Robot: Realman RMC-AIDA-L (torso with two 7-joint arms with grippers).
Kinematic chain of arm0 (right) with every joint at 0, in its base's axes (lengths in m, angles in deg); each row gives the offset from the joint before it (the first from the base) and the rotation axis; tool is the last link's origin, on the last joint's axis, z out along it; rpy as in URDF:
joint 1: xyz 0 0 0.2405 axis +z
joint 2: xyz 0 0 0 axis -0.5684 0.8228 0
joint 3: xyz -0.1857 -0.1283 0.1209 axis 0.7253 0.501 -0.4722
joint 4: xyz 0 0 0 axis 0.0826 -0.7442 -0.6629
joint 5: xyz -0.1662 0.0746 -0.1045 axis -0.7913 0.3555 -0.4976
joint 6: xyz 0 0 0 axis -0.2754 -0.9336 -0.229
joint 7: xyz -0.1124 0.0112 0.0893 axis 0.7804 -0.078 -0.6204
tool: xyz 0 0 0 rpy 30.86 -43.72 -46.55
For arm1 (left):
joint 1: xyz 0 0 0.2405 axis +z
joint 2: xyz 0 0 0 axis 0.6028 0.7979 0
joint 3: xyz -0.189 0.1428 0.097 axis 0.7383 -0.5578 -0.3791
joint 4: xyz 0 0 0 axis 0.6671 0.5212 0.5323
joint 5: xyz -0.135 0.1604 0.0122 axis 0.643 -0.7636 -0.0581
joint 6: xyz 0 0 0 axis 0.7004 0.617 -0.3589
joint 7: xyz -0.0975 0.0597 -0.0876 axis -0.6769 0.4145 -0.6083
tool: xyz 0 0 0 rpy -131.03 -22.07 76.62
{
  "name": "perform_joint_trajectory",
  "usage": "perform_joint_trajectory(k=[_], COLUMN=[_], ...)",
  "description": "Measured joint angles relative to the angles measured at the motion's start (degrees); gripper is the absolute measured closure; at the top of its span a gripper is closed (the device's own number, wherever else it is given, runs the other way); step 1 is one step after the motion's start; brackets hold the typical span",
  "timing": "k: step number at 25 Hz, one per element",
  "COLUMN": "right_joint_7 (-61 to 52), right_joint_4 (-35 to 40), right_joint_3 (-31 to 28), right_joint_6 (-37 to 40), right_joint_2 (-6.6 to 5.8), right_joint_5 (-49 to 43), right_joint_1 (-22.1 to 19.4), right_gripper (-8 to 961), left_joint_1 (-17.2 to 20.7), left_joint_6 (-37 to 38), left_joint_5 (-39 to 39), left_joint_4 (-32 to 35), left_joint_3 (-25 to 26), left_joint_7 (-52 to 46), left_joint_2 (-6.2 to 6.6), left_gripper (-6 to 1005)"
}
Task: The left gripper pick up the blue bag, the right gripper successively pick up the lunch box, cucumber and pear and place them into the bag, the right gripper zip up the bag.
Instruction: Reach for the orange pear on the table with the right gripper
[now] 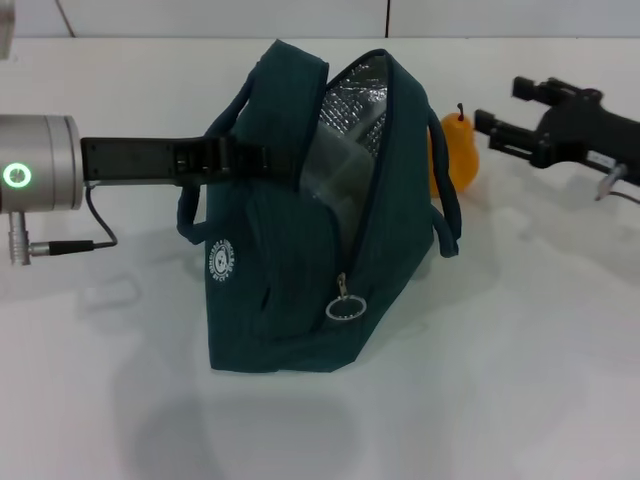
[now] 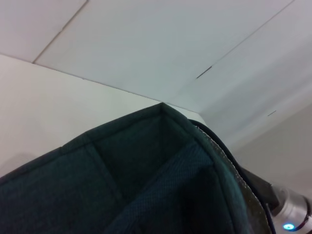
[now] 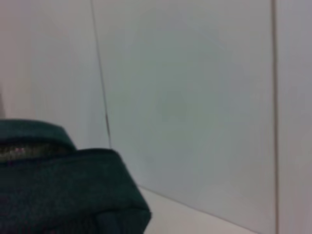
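With the left gripper [image 1: 262, 160] apparently clamped on the open blue bag [image 1: 290, 290] standing on the counter [image 1: 520, 380], the right gripper [image 1: 500, 125], jaws parted and empty, should move left to the bag's right edge.

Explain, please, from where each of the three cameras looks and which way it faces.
Head: from above, looking forward and down at the blue bag, the pear, the left gripper and the right gripper.
Left wrist: close against the bag's fabric, facing the wall; no fingers show.
Right wrist: facing the wall over the bag.
All share the bag.
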Motion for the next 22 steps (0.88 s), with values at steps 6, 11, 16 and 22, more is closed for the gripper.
perform_joint_trajectory(k=[6,11,16,22], right_joint_7=[1.98,2.88,4.40,5.88], right_joint_4=[-2.15,-2.87,-3.92,-6.27], right_joint_3=[0.15,0.20,0.59,0.77], right_joint_6=[-1.69,-2.93,-4.15,-5.70], right_joint_2=[0.44,0.59,0.61,0.69], right_joint_5=[0.10,0.15,0.42,0.49], right_joint_1=[2.39,3.76,5.18,7.35], right_gripper=[244,243,246,302], left_joint_1=[-0.18,-0.37,-0.48,-0.66], left_joint_6=[-0.02,-0.10,-0.10,-0.10], left_joint_5=[0.02,0.02,0.02,0.01], left_joint_4=[-0.05,-0.10,-0.20,-0.19], left_joint_3=[0.04,0.57,0.64,0.63], left_joint_7=[0.05,0.06,0.06,0.02], left_joint_2=[0.03,0.03,0.00,-0.04], left_gripper=[963,963,963,962])
